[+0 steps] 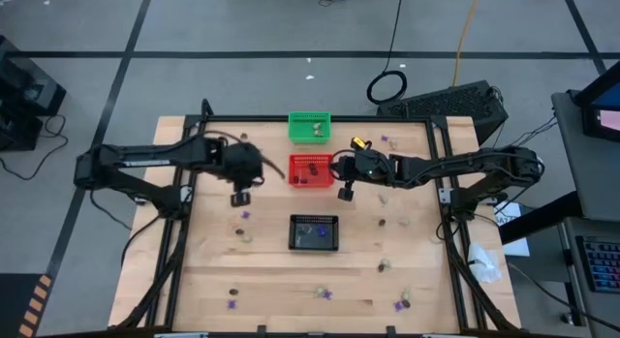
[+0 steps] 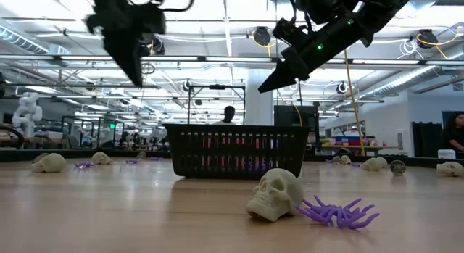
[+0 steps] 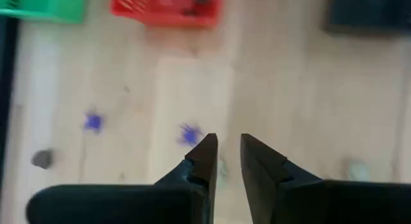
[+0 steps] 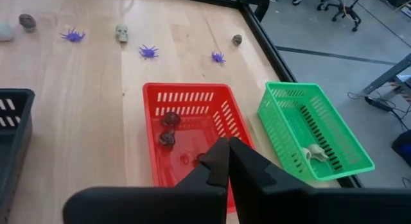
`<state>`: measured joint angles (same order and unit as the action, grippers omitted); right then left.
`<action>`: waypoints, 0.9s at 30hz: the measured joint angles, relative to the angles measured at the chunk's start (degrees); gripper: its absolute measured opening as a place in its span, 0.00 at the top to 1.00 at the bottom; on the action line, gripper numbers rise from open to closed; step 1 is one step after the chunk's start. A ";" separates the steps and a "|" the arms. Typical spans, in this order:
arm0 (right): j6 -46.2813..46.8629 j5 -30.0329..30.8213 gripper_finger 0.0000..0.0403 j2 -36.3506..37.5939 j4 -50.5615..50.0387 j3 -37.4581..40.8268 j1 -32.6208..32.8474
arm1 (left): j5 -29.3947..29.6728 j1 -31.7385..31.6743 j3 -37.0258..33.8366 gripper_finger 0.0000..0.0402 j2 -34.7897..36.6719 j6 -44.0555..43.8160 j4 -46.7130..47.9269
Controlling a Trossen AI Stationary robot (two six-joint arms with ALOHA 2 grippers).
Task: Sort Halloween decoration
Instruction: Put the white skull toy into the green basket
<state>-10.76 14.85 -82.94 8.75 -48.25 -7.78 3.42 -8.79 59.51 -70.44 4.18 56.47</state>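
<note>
Two purple spiders (image 3: 189,134) on table just beyond L gripper (image 3: 229,149), untouched.

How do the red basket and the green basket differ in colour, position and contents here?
The red basket holds dark brown trinkets; the green basket holds two pale cream ones. The red basket sits nearer the table's middle, with the shut right gripper over its edge; the green one sits at the table's edge. Both are rectangular mesh.

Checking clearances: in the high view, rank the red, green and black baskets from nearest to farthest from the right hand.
1. Red basket, directly beside the right hand.
2. Green basket, at the back edge.
3. Black basket, toward the table's front.
</note>
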 joint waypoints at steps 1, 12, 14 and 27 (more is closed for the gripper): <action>0.06 -0.03 1.00 0.00 -0.04 0.00 0.00 | -0.44 1.18 -0.64 0.87 0.77 -0.48 0.55; 1.72 0.01 1.00 0.00 -0.38 0.00 -0.03 | -4.00 17.52 -9.28 0.80 -0.20 -12.04 -7.71; 1.72 0.00 1.00 0.00 -0.35 0.00 -0.03 | -4.00 19.98 -10.07 0.75 -1.23 -13.98 -9.84; 2.13 0.02 1.00 0.00 -0.24 0.02 -0.03 | -1.16 28.83 -10.37 0.55 -12.86 -16.04 -11.06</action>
<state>-8.62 14.87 -82.94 8.51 -48.23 -7.81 2.26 20.04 49.15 -83.30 -11.86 45.41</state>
